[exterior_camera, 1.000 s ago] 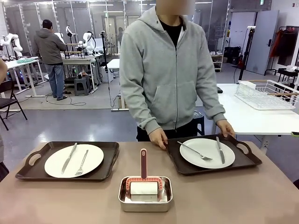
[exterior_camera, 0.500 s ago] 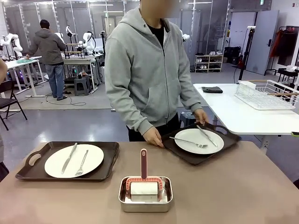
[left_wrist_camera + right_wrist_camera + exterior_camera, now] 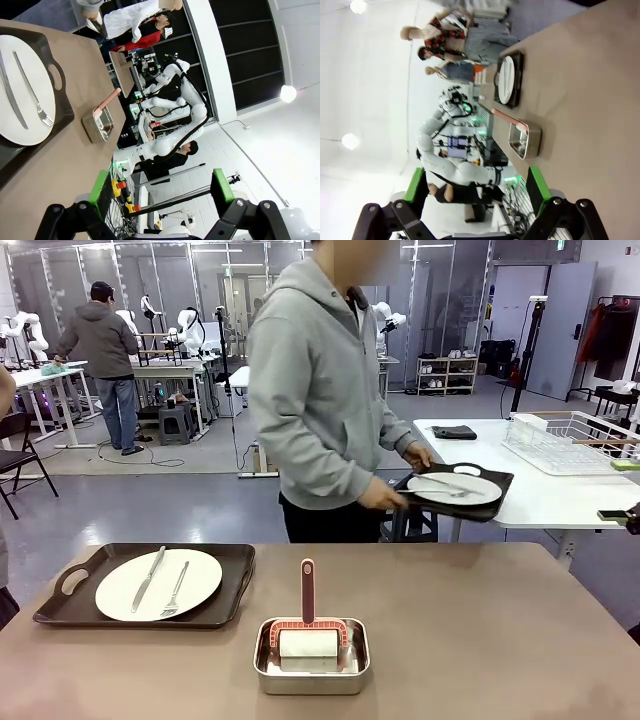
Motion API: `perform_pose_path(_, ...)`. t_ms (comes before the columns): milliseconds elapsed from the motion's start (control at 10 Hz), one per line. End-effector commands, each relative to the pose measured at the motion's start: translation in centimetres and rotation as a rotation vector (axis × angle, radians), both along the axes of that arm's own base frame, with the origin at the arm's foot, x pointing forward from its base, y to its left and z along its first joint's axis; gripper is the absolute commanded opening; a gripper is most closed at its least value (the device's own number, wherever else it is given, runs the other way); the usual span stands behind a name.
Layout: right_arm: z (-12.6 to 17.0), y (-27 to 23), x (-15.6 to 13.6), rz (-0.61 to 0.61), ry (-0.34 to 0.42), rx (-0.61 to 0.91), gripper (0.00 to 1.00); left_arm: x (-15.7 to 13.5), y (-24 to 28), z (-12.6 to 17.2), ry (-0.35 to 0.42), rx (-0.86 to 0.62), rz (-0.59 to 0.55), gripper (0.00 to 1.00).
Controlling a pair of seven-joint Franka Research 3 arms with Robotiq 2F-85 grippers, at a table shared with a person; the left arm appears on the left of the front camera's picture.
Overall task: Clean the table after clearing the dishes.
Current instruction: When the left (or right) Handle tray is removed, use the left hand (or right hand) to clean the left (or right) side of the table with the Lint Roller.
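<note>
Table: one tray of dishes left of pan. Second tray carried by person, beyond pan, off table. Left gripper, right gripper: wide open, empty. I wait for clearing, then wipe.

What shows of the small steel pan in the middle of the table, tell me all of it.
The pan is a small, shallow rectangle of shiny steel with rounded corners. It sits flat on the tan table, near the robot's edge, about midway across. In it lies a cleaning tool: a white block in a pinkish-red frame, its handle reaching past the far rim. The pan stands apart from the dark tray at its left; no hand touches it.
</note>
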State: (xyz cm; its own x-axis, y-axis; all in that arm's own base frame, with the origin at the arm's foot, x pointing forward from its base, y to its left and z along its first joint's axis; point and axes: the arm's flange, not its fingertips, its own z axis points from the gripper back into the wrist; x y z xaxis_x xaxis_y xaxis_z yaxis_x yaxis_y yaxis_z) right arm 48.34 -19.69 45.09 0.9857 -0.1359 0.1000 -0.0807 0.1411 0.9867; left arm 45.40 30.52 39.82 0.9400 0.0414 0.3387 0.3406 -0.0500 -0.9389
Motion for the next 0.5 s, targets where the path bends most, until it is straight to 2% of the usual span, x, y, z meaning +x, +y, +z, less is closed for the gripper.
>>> perform_pose_path(0, 2.9, 4.5, 0.3, 0.084, -0.038, -0.144, 1.0, -0.6, -0.2, 0.1, -0.011, 0.014, 0.01, 1.0)
perform_pose_path(200, 5.5, 11.3, 2.6, 0.206, -0.06, -0.298, 1.0, -0.6, -0.2, 0.1, -0.011, 0.014, 0.01, 1.0)
perform_pose_path(400, 7.1, 18.3, 4.6, 0.317, -0.122, -0.47, 1.0, -0.6, -0.2, 0.1, -0.011, 0.014, 0.01, 1.0)
